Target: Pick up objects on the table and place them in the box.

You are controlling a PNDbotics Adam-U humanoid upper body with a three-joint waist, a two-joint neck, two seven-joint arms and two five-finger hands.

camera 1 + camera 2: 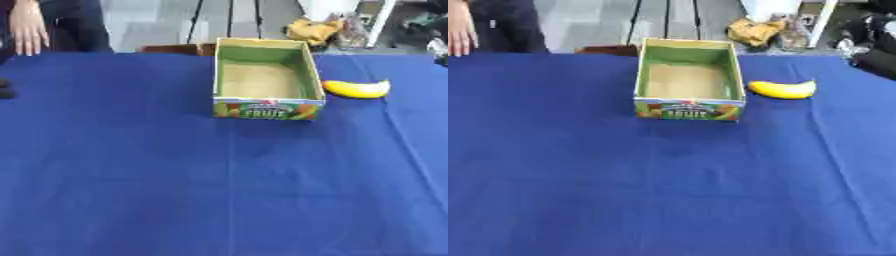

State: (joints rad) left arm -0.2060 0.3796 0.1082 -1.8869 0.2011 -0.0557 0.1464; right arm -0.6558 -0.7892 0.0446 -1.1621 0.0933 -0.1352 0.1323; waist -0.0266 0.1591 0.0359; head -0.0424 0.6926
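Observation:
An open cardboard fruit box (267,107) with green inner walls stands upright at the middle of the far half of the blue table; nothing shows inside it. A yellow banana (357,89) lies on the cloth just right of the box, a small gap apart from it. At the left edge of the left eye view a small dark shape (4,88) shows over the cloth, apparently the tip of my left hand, far from the box. My right hand shows at the right edge of both views.
The blue cloth (219,190) covers the whole table, with creases down the right side. A person's hand (26,30) hangs past the far left corner, off the table. Clutter and dark equipment (877,55) sit beyond the far right corner.

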